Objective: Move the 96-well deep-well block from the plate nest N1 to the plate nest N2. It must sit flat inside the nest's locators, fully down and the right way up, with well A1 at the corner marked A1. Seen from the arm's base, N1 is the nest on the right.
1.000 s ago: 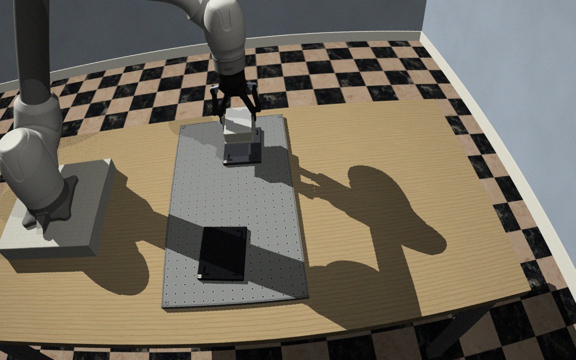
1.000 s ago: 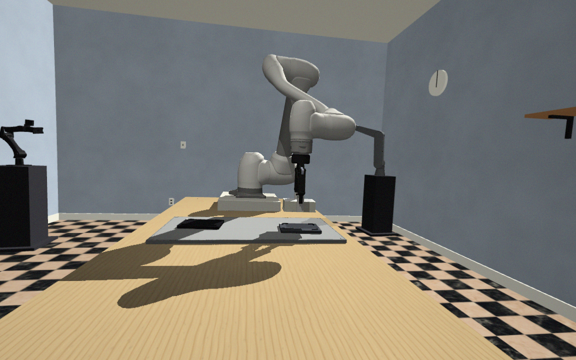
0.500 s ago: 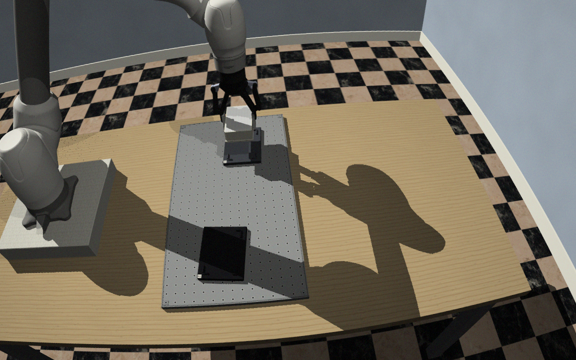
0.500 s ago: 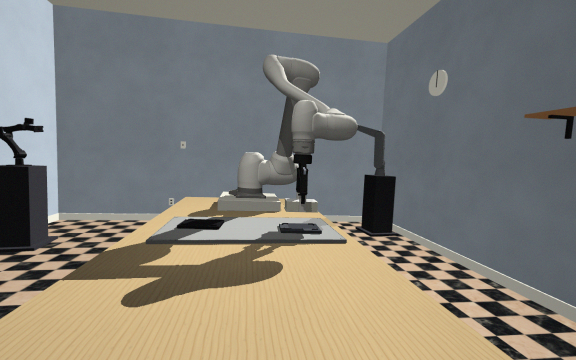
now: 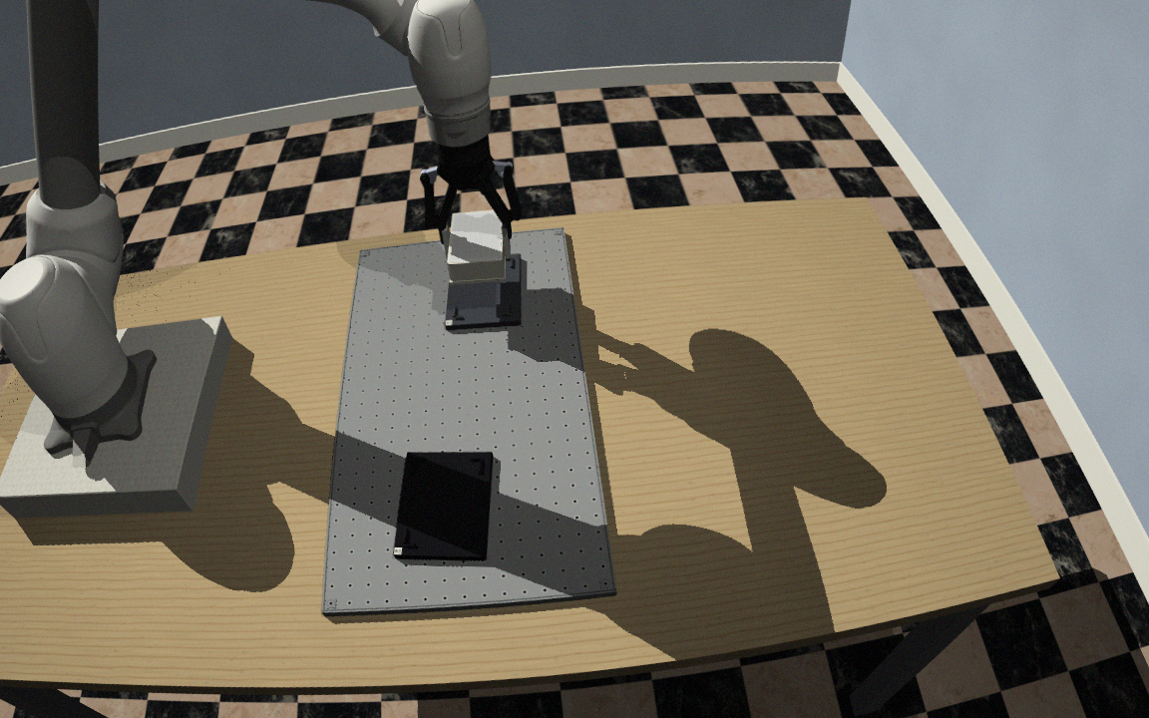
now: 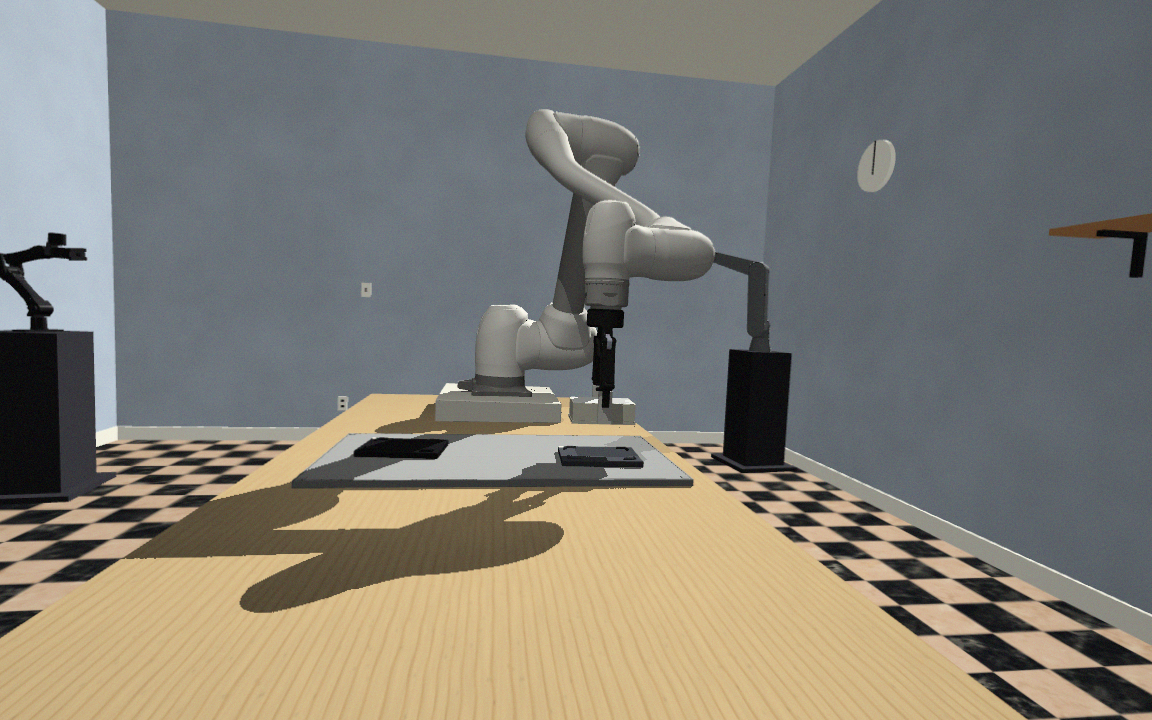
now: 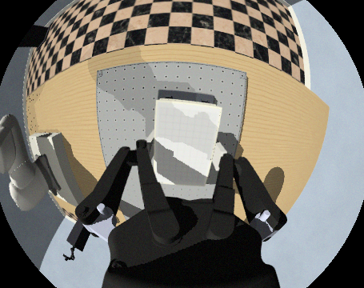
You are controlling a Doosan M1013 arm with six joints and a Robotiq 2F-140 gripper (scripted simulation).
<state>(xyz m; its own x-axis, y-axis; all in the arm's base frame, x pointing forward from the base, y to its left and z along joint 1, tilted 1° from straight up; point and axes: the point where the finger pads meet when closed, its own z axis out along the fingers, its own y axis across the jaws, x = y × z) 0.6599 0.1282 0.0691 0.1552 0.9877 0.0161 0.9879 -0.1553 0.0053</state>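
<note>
The white deep-well block [image 5: 475,249] hangs upright in my gripper [image 5: 474,233], which is shut on its two long sides. It is a little above the dark nest N2 [image 5: 482,303] at the far end of the grey perforated plate [image 5: 467,419], over the nest's middle. In the front view the block [image 6: 596,410] is clearly above N2 [image 6: 600,456]. In the wrist view the block [image 7: 186,141] fills the space between the fingers, and only N2's far edge [image 7: 184,95] shows. Nest N1 [image 5: 445,504] is empty and in shadow. The A1 marks are too small to read.
My arm's base stands on a grey pedestal [image 5: 128,419] at the table's left. Two black pedestals with small arms [image 6: 34,407] [image 6: 756,407] stand on the checkered floor beside the table. The table edge runs close behind N2.
</note>
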